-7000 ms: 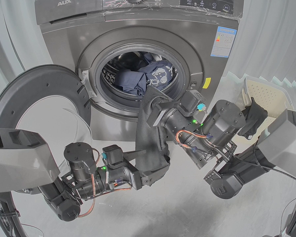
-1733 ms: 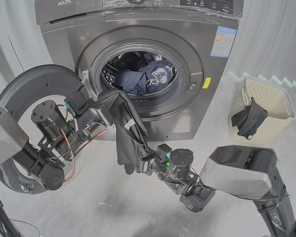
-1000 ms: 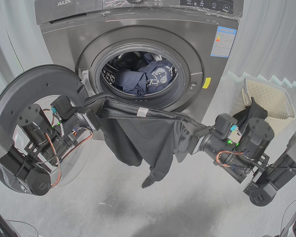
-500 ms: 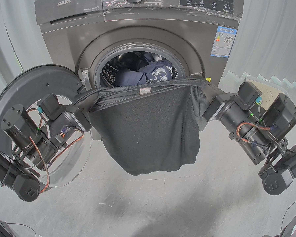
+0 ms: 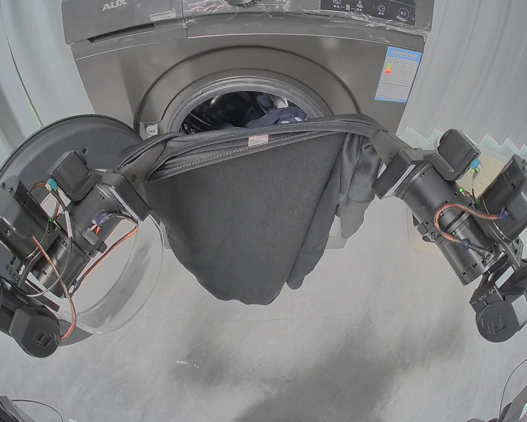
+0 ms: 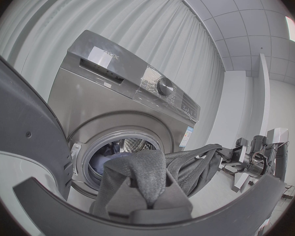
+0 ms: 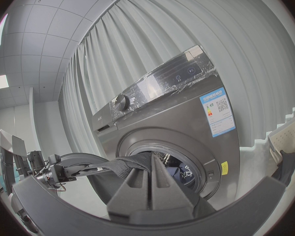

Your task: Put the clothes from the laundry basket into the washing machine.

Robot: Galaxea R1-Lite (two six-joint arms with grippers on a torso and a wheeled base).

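Head view: one dark grey fabric garment (image 5: 246,206) is held stretched before the open drum of the grey washing machine (image 5: 122,65), clamped by the raised left end effector (image 5: 133,170) and the raised right end effector (image 5: 386,143).

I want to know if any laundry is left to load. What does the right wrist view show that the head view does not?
Right wrist view, not head view: a dark cloth draped over the rim of the laundry basket, so at least one piece is left to load.
Head view, not right wrist view: the black garment hanging in front of the opening, all the way down to its lower hem.
Both: the washing machine, the navy clothes in its drum, and the left claw and right claw shut on the garment's stretched top edge.
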